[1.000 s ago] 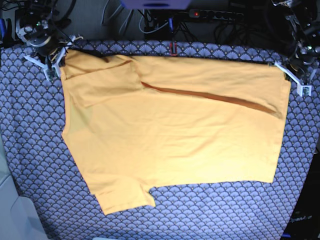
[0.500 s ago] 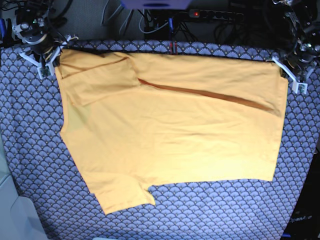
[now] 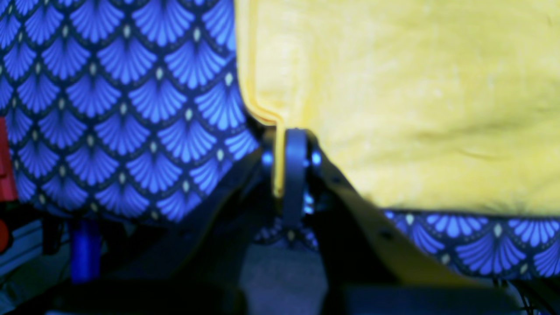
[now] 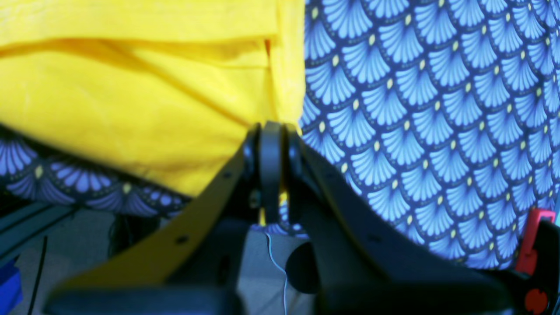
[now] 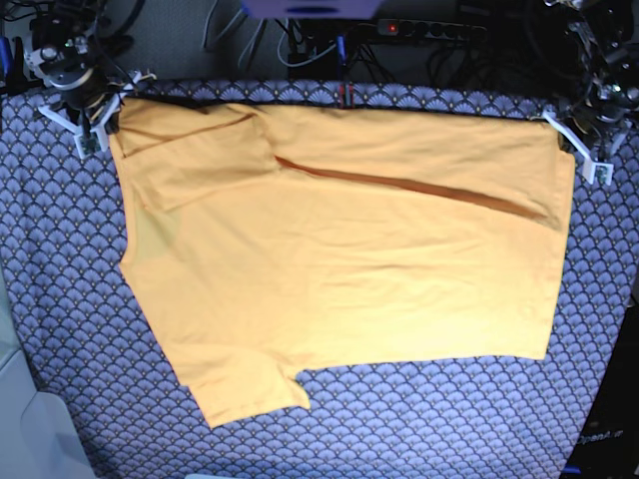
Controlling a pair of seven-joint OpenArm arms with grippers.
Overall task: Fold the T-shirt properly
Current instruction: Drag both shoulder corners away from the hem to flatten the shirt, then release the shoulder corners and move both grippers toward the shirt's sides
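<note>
The yellow-orange T-shirt (image 5: 339, 259) lies spread on the patterned cloth, its far strip folded over toward the middle along a darker crease. One sleeve pokes out at the near left. My left gripper (image 5: 577, 145) is at the shirt's far right corner, shut on the hem. In the left wrist view the T-shirt (image 3: 393, 109) edge runs down between the closed fingers of my left gripper (image 3: 280, 148). My right gripper (image 5: 98, 122) is shut on the far left corner. The right wrist view shows the T-shirt (image 4: 131, 100) pinched in my right gripper (image 4: 271, 131).
A blue-grey scallop-patterned cloth (image 5: 60, 299) covers the table. Behind its far edge lie a power strip (image 5: 429, 30) and cables. A small red item (image 5: 345, 96) sits at the far edge. A white object (image 5: 20, 399) stands at the near left.
Both grippers have shifted a little toward the far edge of the table, drawing the shirt's far corners with them. Over the last half second they have hardly moved.
</note>
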